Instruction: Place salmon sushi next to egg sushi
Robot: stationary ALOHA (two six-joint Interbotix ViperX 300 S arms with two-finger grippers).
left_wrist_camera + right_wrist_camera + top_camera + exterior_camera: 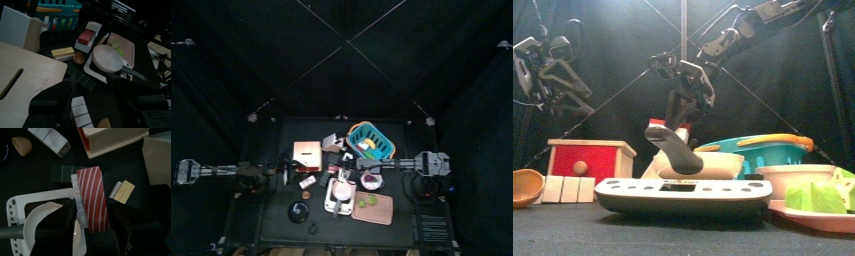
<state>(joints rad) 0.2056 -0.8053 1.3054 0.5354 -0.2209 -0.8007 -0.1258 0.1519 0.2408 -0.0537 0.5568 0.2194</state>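
Right wrist view: R gripper (93,235) has the salmon sushi (90,195) betw its two jaws. The jaws stand wide apart, one on each long side of the red-and-white striped piece, closed on it. The piece looks much bigger here than the egg sushi (123,190), so it's up off the table, nearer the cam. The egg sushi, small and yellow, lies on the black table (40,175) just beside the salmon, not touching it. Under the held piece sits a white scale (30,225).

Front view: the sushi hangs tilted at the R gripper's tips, above the scale's grey top and higher than the red box (589,158).

Top view, clock taken from the table's centre: teal basket (369,138) at 1 o'clock, red box at 10, scale at 6, pink tray (376,212) w/ green pieces at 5, brown bowl (299,210) at 8. The R arm reaches in from 3 o'clock to the middle; the sushi itself is hidden under it here.

L gripper (97,112) hangs raised at the 9 o'clock side, jaws apart, nothing in them.
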